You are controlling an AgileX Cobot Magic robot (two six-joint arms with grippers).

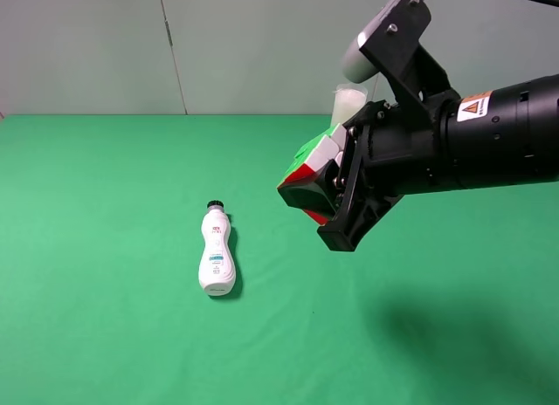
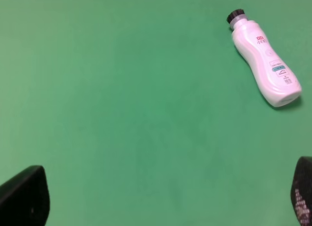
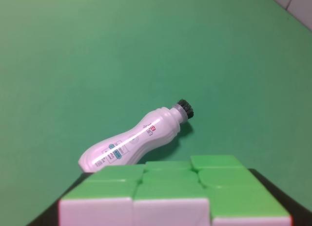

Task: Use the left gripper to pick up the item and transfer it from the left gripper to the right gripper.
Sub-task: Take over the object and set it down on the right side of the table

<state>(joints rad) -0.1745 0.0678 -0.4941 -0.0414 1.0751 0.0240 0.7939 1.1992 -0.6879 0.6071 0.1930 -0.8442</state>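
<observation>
Green-faced cube is up off the bench, pinched by right gripper fingers. Only the left wrist view shows left gripper: fingers spread wide, bottle lying on bench beyond.

I see a matt green table cover, cloth-like and smooth. The white bottle looks like glossy plastic with a ribbed black cap; the cube has smooth, shiny plastic tiles.
</observation>
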